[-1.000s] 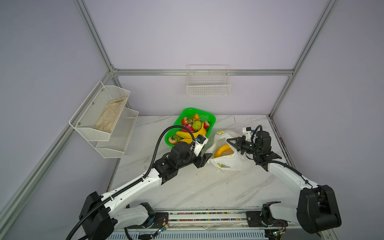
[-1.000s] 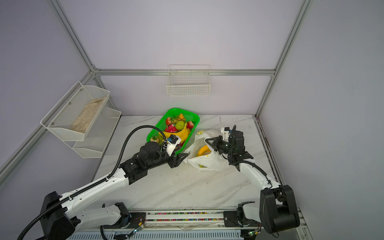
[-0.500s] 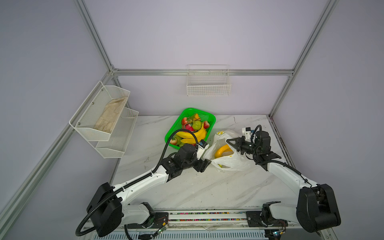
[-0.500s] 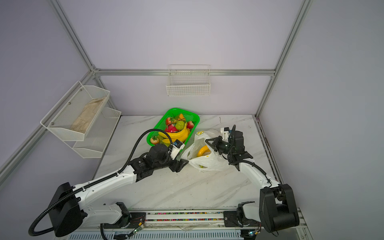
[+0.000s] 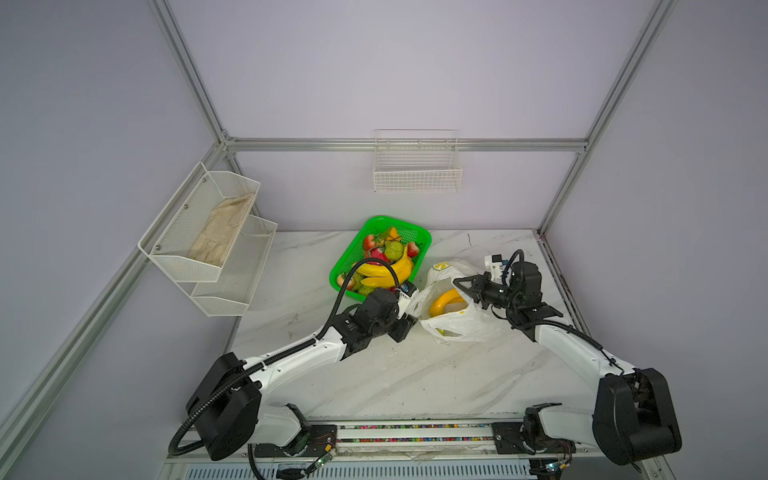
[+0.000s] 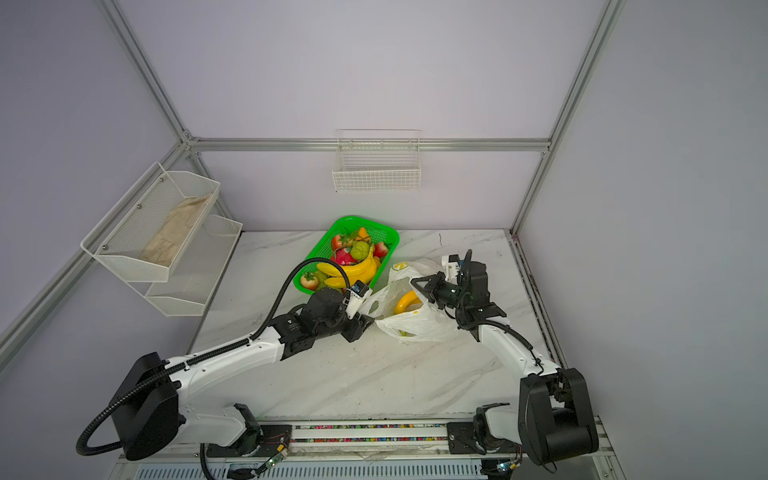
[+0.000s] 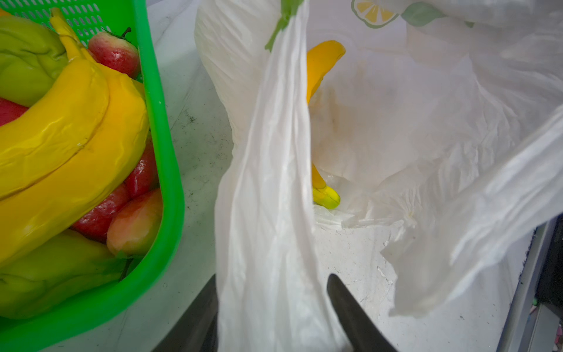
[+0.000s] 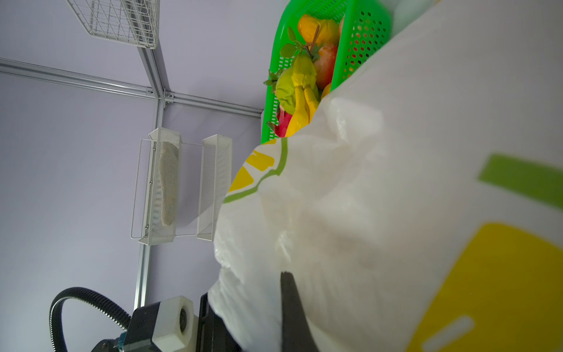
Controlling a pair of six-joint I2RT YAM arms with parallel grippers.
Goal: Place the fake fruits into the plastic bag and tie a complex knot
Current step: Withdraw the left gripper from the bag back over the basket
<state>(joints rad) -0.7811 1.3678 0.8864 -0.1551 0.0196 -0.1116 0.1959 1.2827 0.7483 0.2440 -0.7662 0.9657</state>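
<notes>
While left fingers straddle, apart, a strip of the plastic bag on the desk and right fingers pinch its rim, that slick film might slip, closing the mouth over the banana inside.

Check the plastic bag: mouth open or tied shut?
Open, not tied. In both top views the plastic bag gapes at the mouth, with a yellow banana showing inside.
</notes>
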